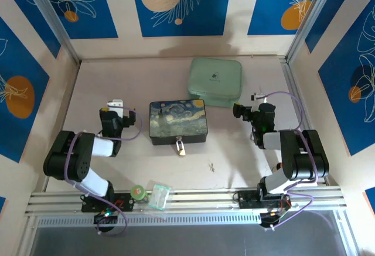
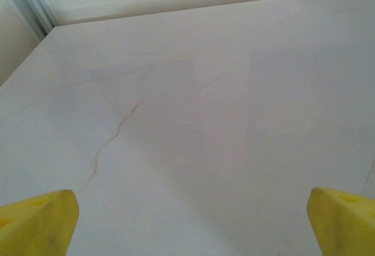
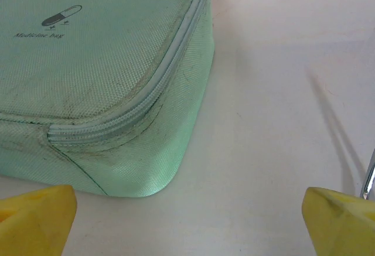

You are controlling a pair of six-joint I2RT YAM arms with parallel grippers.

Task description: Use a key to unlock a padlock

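L gripper point(image 2: 190, 209) jaws wide apart, R gripper point(image 3: 188, 206) same, both arms folded, wrists pointing fwd

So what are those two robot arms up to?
Nothing is being held. The left pincer is open over bare table, and the right pincer is open beside the green medicine bag. The little padlock sits at the front of the painted box, and a tiny thing that looks like the key lies on the table nearer the arms. Neither is picked up.
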